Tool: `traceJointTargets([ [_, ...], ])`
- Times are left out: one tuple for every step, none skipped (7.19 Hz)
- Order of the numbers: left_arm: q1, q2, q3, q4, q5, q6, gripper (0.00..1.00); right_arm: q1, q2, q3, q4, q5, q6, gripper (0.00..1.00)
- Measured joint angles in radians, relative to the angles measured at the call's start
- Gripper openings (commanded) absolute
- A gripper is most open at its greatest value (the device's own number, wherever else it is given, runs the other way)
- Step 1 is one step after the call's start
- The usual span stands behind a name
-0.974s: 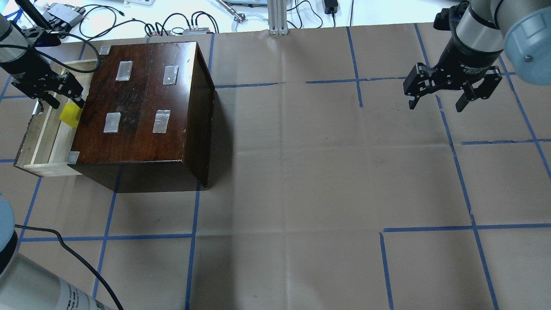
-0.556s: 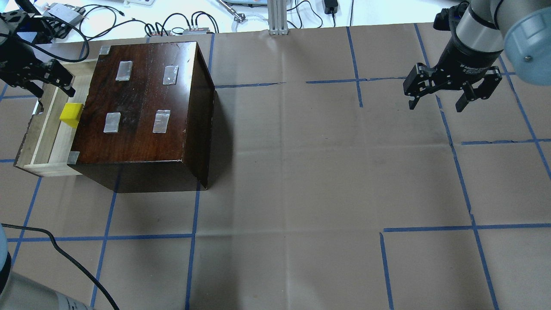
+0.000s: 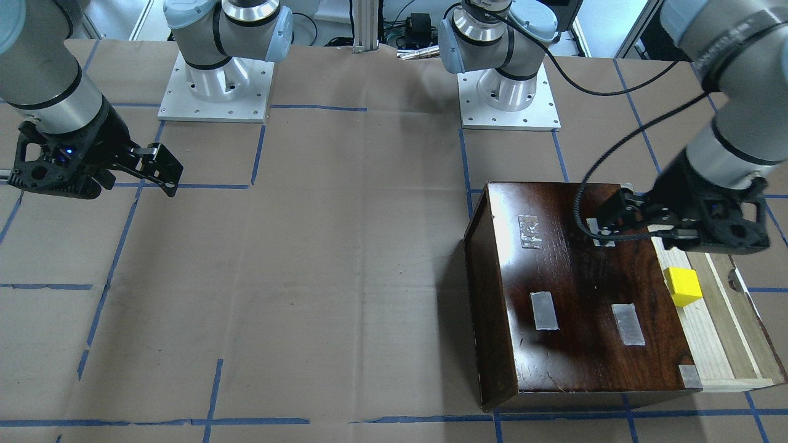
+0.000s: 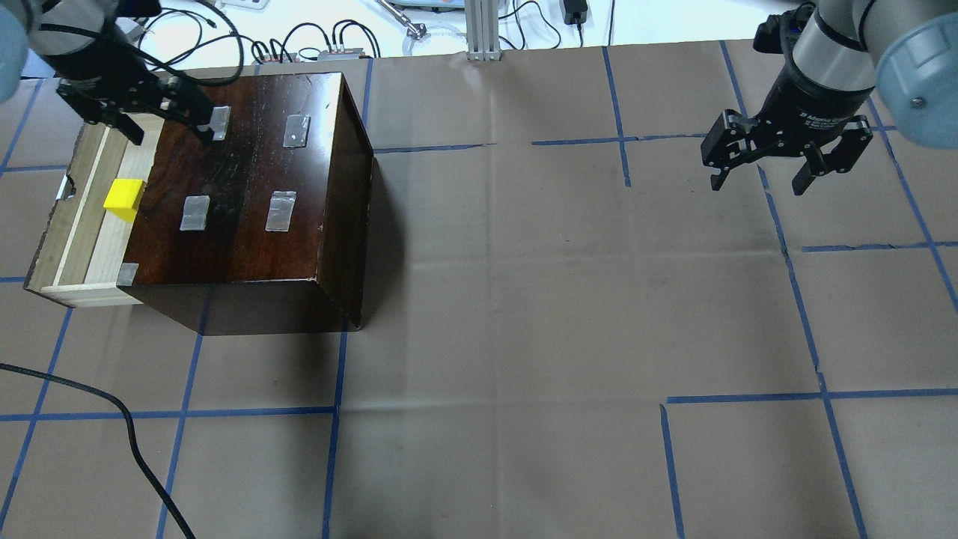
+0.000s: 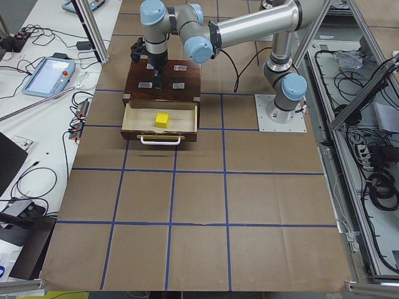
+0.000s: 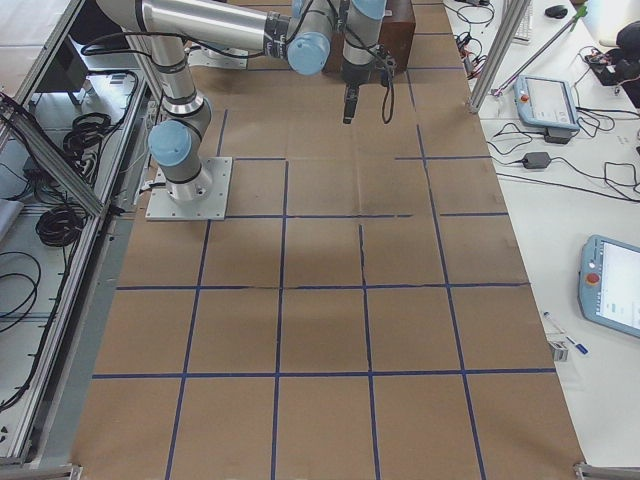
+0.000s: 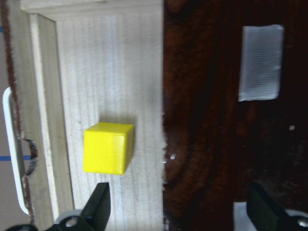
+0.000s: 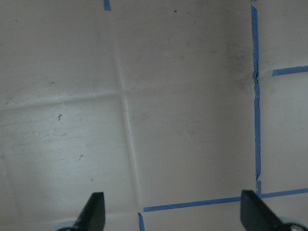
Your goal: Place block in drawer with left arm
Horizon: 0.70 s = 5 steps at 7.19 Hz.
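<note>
In the overhead view, nearest the camera, a loose black cable (image 4: 127, 442) is trailing across the lower left of the paper-covered table (image 4: 524, 337). Beyond it, at the left edge of the frame, the drawer (image 4: 71, 239) is standing pulled out of the dark wooden box (image 4: 247, 224). Its long axis is running from near to far.

The block (image 4: 123, 199) is sitting on the drawer's pale floor, close against the box's edge and roughly midway along the drawer. Nothing is touching it.

Farther back, in the upper left of the frame, the left gripper (image 4: 170, 133) is hanging above the line where the drawer meets the box top. Its jaws are spread wide and holding nothing. In the left wrist view the block (image 7: 108, 147) is showing just above the left of its two fingers (image 7: 98, 207), well off the centre of the gap.

So the block is lying on the near, drawer side of the left gripper, not between its jaws. As a cube it is offering no long axis to line up with.

Far across the table, in the upper right, the right gripper (image 4: 760, 183) is hovering with jaws apart and empty, well away from the box.

The left arm is much the nearer one. With the block already lying in the drawer, the placing looks done, and any coming move probably only needs the left gripper to keep clear of the block.
</note>
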Motion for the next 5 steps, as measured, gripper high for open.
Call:
traceJointTargets([
  [-0.080,0.008,-0.007,-0.018,-0.001,-0.082,0.99,0.000,0.000,0.000,0.000,0.000,0.000,1.00],
  [-0.143,0.014,-0.011,-0.042,-0.015,-0.139,0.99,0.000,0.000,0.000,0.000,0.000,0.000,1.00],
  [-0.177,0.019,-0.014,-0.063,-0.038,-0.166,0.99,0.000,0.000,0.000,0.000,0.000,0.000,1.00],
  [-0.189,0.024,-0.018,-0.073,-0.049,-0.173,0.99,0.000,0.000,-0.001,0.000,0.000,-0.001,1.00],
  [-0.190,0.027,-0.020,-0.079,-0.050,-0.172,0.99,0.000,0.000,0.000,0.000,0.000,0.000,1.00],
])
